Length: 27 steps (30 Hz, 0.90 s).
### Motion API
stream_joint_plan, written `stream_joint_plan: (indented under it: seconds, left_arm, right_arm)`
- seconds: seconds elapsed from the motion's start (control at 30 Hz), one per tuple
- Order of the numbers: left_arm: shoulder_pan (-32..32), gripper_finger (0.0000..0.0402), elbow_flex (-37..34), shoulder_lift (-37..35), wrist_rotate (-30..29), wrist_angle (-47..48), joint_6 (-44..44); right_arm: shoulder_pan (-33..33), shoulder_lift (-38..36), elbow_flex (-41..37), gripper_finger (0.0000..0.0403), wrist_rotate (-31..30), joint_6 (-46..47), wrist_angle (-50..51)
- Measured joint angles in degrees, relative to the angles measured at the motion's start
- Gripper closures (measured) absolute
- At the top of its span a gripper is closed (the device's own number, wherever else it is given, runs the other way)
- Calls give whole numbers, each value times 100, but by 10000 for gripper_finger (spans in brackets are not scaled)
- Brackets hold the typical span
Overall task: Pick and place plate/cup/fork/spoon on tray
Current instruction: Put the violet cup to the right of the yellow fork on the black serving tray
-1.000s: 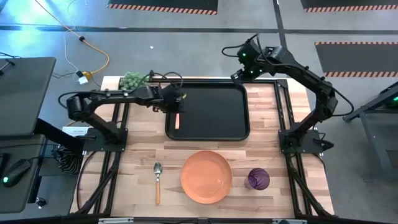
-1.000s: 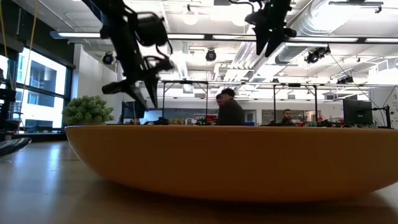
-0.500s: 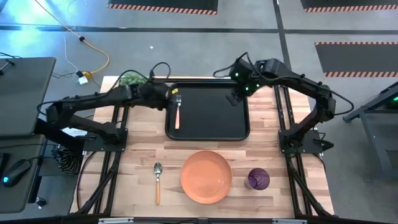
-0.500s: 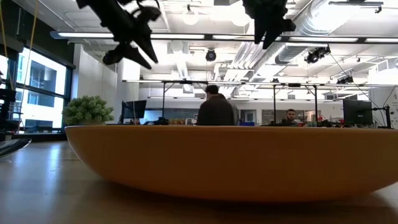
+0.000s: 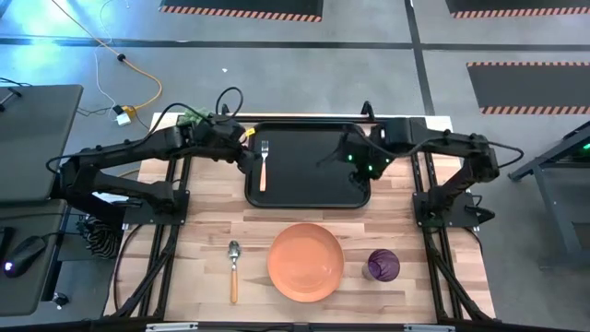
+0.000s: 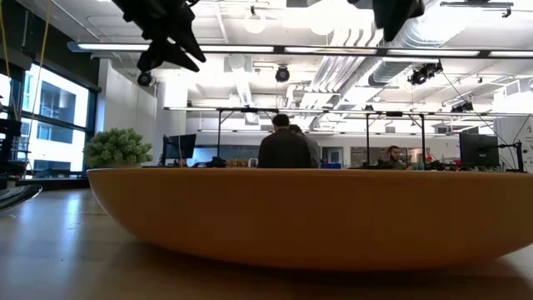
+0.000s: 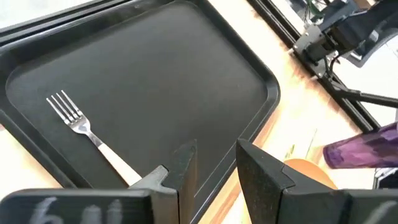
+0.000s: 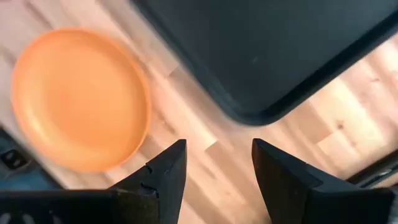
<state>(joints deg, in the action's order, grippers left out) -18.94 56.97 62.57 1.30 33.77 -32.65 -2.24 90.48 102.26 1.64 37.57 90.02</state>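
Note:
The black tray (image 5: 313, 189) lies at the table's far middle. The fork (image 5: 264, 164) lies flat on the tray's left part, tines toward the far edge; it also shows in the left wrist view (image 7: 87, 134). The orange plate (image 5: 306, 261), the purple cup (image 5: 383, 266) and the spoon (image 5: 234, 269) rest on the table near its front edge. My left gripper (image 5: 245, 150) is open and empty above the tray's left rim, beside the fork. My right gripper (image 5: 334, 155) is open and empty above the tray's right part.
A small green plant (image 5: 194, 117) stands at the table's far left corner. The plate's wall (image 6: 308, 217) fills the low view; people (image 6: 283, 150) show in the room behind. Bare wood lies between the tray and the plate.
My left gripper has drawn back from over the fork toward the table's left edge and has risen; the fork lies free on the tray. My right gripper has come from beyond the tray's far right corner toward the near edge, over the tray's right part.

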Motion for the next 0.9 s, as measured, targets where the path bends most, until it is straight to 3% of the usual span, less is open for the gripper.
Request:
stream_joint_plan:
  seconds: [0.47, 0.77, 0.9]
  left_arm:
    - [-2, 298, 0, 0, 0, 93, 176]
    - [-2, 298, 0, 0, -2, 71, -159]
    - [-2, 298, 0, 0, -2, 71, -311]
  right_arm:
    - [1681, -6, 0, 229, 298, 91, 0]
    - [2633, -9, 0, 229, 284, -1028, 0]
    - [3074, -11, 0, 229, -130, -1516, 0]
